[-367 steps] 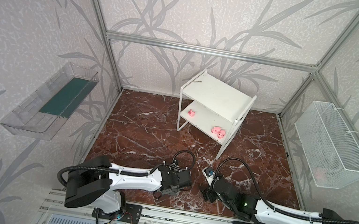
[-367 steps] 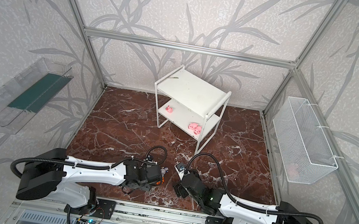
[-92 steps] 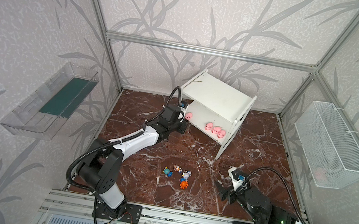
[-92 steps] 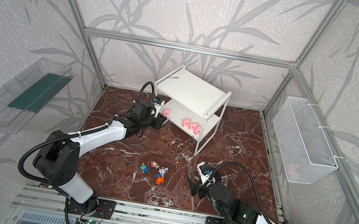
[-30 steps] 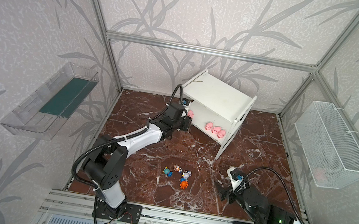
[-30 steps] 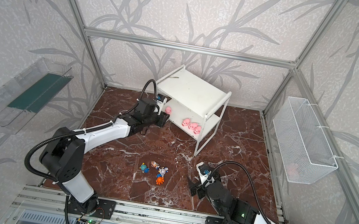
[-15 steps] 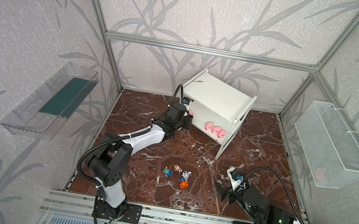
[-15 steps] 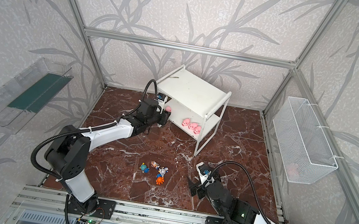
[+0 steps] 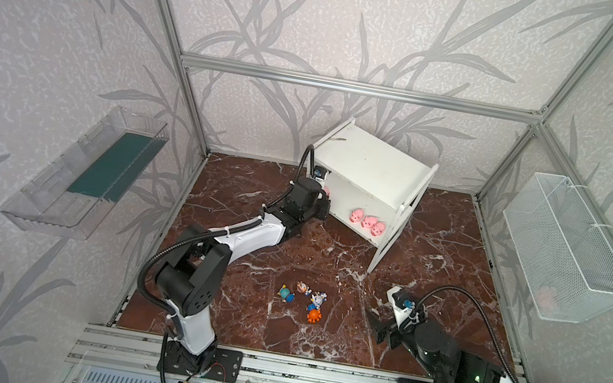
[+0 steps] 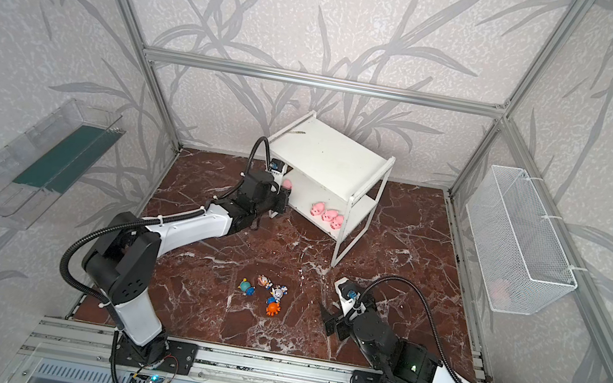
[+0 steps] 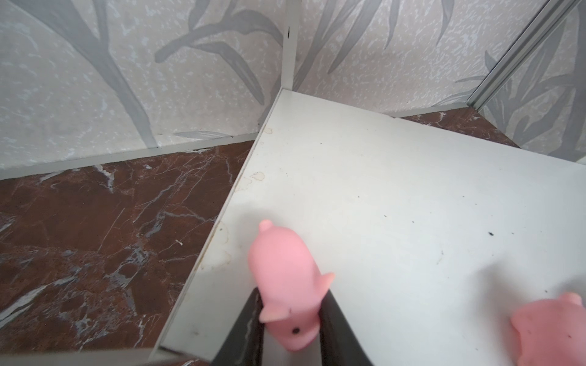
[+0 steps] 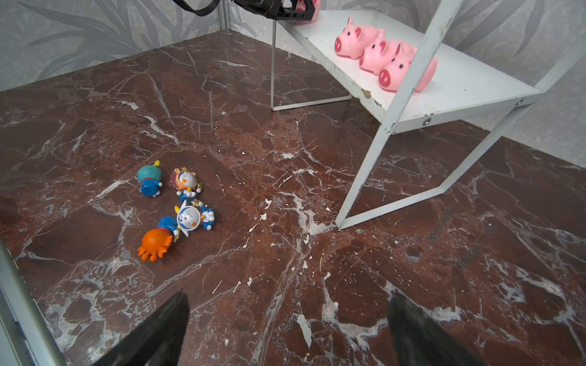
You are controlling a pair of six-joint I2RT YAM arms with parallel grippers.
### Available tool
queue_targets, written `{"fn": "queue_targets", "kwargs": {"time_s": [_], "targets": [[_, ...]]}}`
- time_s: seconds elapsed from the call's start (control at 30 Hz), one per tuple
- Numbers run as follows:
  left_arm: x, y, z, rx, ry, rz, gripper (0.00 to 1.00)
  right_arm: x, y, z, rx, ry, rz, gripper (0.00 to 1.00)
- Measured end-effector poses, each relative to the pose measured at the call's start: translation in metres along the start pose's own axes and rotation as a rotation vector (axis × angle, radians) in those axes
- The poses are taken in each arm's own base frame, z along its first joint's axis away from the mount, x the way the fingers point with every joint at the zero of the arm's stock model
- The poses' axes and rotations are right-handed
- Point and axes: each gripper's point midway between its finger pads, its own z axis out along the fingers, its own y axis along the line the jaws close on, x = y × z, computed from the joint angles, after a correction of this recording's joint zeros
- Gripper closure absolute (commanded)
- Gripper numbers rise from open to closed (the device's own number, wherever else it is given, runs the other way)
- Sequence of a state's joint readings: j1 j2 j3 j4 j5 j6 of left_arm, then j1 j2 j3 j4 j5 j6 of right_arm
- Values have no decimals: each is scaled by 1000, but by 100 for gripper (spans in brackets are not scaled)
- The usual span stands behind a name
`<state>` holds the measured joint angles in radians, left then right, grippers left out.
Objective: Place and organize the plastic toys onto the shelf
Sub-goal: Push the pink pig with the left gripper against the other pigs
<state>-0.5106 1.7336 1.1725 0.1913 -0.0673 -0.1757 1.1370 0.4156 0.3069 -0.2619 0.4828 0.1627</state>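
Note:
The shelf (image 9: pixel 372 165) stands at the back of the floor. Three pink pigs (image 9: pixel 368 222) sit in a row at the right end of its lower board (image 12: pixel 459 82). My left gripper (image 11: pixel 291 296) is at that board's left front corner, shut on a fourth pink pig (image 11: pixel 282 263), with one finger on each side of its head. In both top views that pig (image 10: pixel 287 184) peeks out past the gripper (image 10: pixel 283 197). Several blue-white figurines lie on the floor: teal (image 12: pixel 149 180), light orange (image 12: pixel 185 182), white-gold (image 12: pixel 190 218) and orange (image 12: pixel 155 242). My right gripper (image 12: pixel 289 299) hangs open over bare floor to their right.
A clear plastic tray (image 9: pixel 89 173) hangs on the left wall. A white wire basket (image 9: pixel 565 248) hangs on the right wall with something pink inside. The shelf's thin front leg (image 12: pixel 364 177) stands between the figurines and the right side of the marble floor (image 9: pixel 435 239).
My left gripper has pushed a little further in at the shelf's left end and now covers most of the pig there. The right arm and the figurines have not moved.

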Motion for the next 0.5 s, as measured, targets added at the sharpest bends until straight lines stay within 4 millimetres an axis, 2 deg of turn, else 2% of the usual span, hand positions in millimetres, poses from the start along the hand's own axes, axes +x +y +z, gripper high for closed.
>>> {"fn": "queue_targets", "kwargs": {"time_s": [0.27,0.5], "targets": [[1,-11,-1,60,6,24,74,0,0,0,1,-2,-3,3],[9,-32,-11,175,19,46,74,-1,-1,0,6,-5,-2,3]]}}
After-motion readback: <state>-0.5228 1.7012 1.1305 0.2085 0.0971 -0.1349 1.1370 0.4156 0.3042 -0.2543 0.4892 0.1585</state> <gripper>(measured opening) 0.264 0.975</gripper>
